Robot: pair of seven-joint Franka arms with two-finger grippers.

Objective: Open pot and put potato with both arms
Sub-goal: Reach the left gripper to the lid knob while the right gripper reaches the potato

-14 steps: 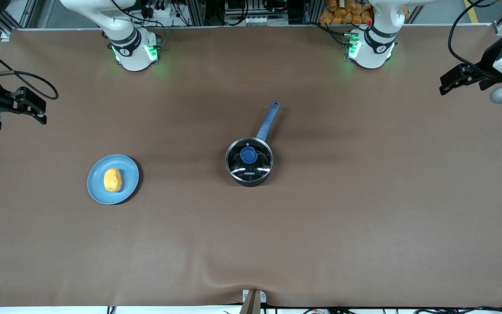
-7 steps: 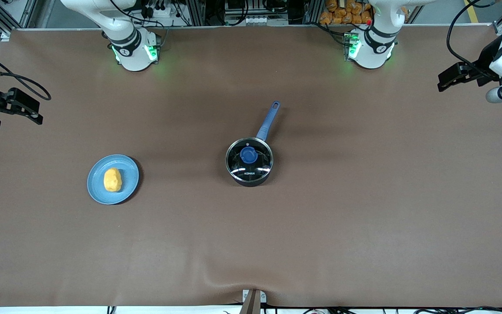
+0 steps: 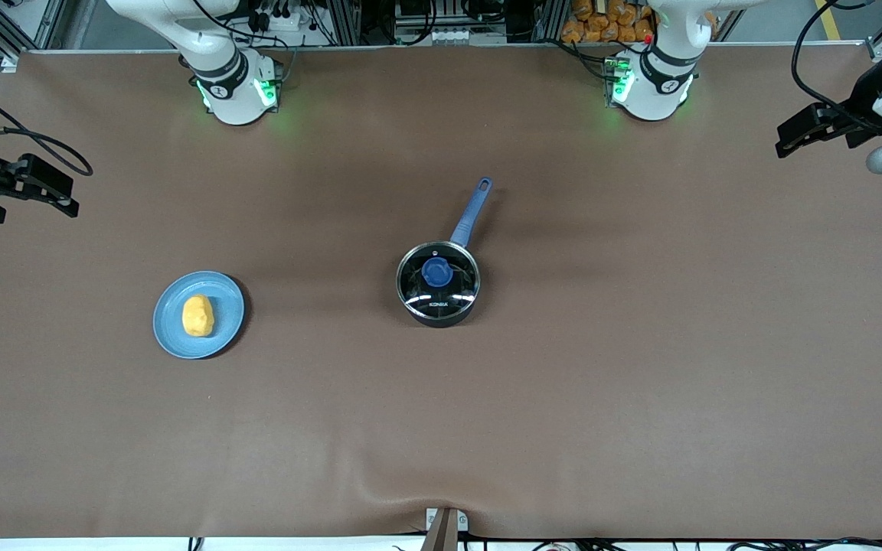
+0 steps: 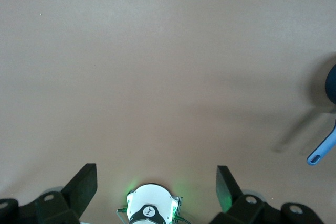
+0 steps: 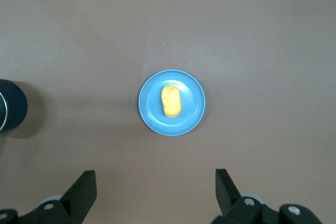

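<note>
Front view, pot: I see the pot (image 3: 438, 285) near the middle of the table (image 3: 640, 383), a small round black saucepan, standing upright.
Front view, lid: the clear glass lid (image 3: 439, 279) sits on the pot, its blue knob (image 3: 437, 272) at the centre.
Front view, handle: the long blue handle (image 3: 471, 212) runs straight from the pot toward the arms' bases.
Front view, potato: the potato (image 3: 197, 315) is a smooth yellow-orange oval, lying on a light-blue plate (image 3: 173, 337) well apart from the pot, toward the right arm's end.
Front view, left gripper: I have the left gripper (image 3: 793, 138) up over the table's edge at the left arm's end, far from the pot, empty.
Front view, right gripper: the right gripper (image 3: 58, 195) hangs over the right arm's end of the table, well apart from the pot.
Left wrist view: fingers (image 4: 84, 184) spread wide with nothing between; only the handle's tip (image 4: 323, 150) and a sliver of the pot show.
Right wrist view: fingers (image 5: 84, 190) spread wide, empty; plate (image 5: 191, 114) and potato (image 5: 170, 100) lie below, the pot's edge (image 5: 13, 108) beside them.
</note>
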